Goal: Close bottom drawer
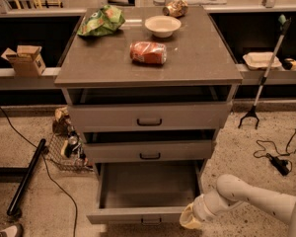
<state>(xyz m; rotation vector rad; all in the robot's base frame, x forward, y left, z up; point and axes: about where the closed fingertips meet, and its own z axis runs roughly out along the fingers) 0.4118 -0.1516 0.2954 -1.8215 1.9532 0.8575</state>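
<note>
Speckled floor (pixel 246 147) surrounds a grey cabinet (pixel 197 58); its bottom drawer (pixel 147 187) stands pulled out, plain inside. The gripper (pixel 189 218) sits at the drawer front's right end, grip unclear.

grey bottom drawer (pixel 148 186), dark handle (pixel 151 221), cream gripper (pixel 190 217) at its front right corner, white arm (pixel 251 199), red can (pixel 148 53), green bag (pixel 101 21), cream bowl (pixel 163 25), grey-brown surface (pixel 197 58)

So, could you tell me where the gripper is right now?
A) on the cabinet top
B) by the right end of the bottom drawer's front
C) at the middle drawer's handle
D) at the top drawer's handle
B: the gripper sits low by the right end of the front of the bottom drawer, which stands pulled well out.
</note>
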